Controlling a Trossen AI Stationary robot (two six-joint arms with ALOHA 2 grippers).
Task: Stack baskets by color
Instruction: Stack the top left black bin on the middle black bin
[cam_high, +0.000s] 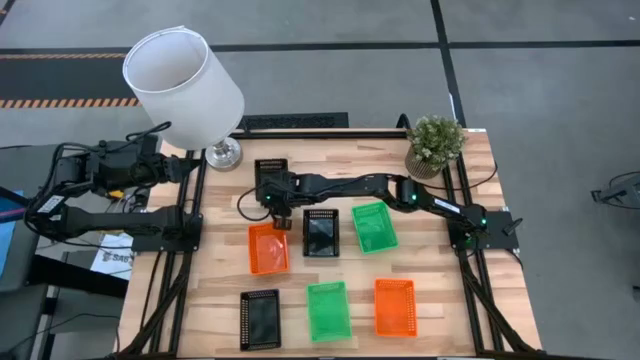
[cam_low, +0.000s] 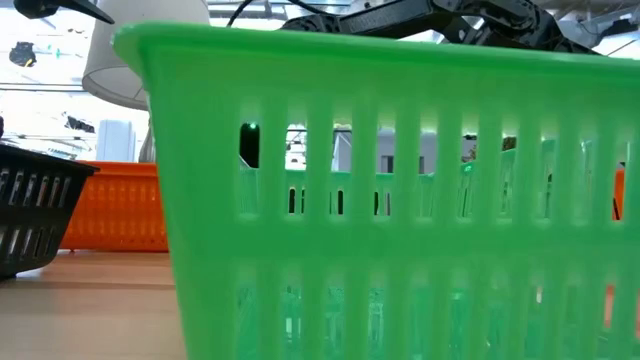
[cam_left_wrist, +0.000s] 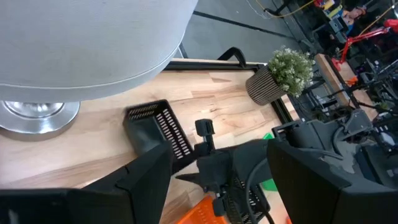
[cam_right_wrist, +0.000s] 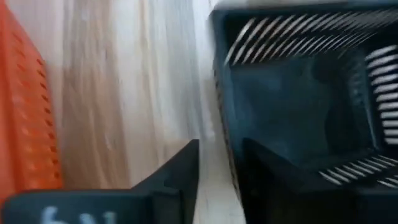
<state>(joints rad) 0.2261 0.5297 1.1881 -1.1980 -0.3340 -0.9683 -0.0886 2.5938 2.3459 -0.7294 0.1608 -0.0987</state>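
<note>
right gripper (cam_high: 277, 208): fingers (cam_right_wrist: 168, 177) narrow astride the far black basket's (cam_high: 271, 175) wall, grip uncertain
left gripper (cam_left_wrist: 205, 180): far-left, fingers apart
lamp (cam_high: 185, 85): far-left on bench (cam_high: 440, 300)
plant (cam_high: 435, 143): far-right corner

The right arm (cam_high: 400, 188) lies stretched across the far half of the table (cam_high: 225, 250), closing off the strip between the far black basket (cam_high: 270, 175) and the middle row of baskets. A lamp (cam_high: 185, 90) stands at the far left corner and a potted plant (cam_high: 435, 145) at the far right corner. Bare wood remains along the left edge, and narrow gaps separate the front-row baskets. In the low view a green basket (cam_low: 400, 190) blocks nearly all sight across the table.
</note>
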